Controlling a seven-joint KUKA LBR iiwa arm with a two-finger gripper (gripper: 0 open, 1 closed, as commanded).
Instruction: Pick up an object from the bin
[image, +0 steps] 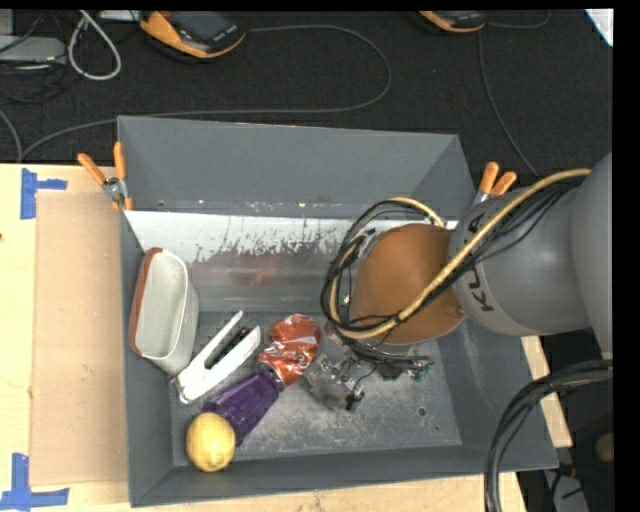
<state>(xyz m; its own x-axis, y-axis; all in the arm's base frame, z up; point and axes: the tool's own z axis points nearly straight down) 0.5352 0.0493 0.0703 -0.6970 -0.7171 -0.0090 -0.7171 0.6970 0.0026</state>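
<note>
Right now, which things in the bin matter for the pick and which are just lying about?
In the job: gripper; red wrapper, nearest to it; bin.
Lying about: lemon, purple thing, white stapler, white case.

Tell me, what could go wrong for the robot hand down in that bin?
1. The hand is low beside the crumpled red wrapper. It might only shove the wrapper aside, or slip off its crinkly surface.
2. The purple thing lies right next to the wrapper. A push could nudge it against the yellow lemon, which might roll away.
</note>
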